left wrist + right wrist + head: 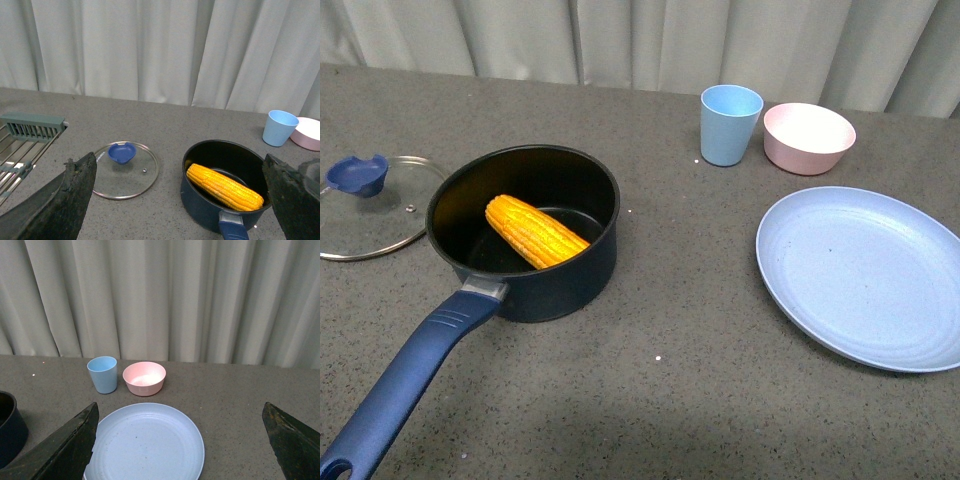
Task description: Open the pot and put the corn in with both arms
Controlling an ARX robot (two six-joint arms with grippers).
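The dark pot (575, 262) stands open on the grey table, its long blue handle (405, 385) reaching toward the front edge. A yellow-orange corn cob (535, 231) lies slanted inside it, also seen as the corn (224, 186) in the left wrist view. The glass lid (365, 210) with its blue knob (358, 174) lies flat on the table left of the pot. My left gripper (182, 205) is open, held above and back from the pot (200, 202) and lid (125, 171), holding nothing. My right gripper (180, 445) is open and empty on the near side of the blue plate (145, 445). Neither arm shows in the front view.
A light blue cup (729, 124) and a pink bowl (808, 138) stand at the back right. A large pale blue plate (865, 275) lies at the right. A grey dish rack (27, 140) sits at the table's far left. Curtains hang behind.
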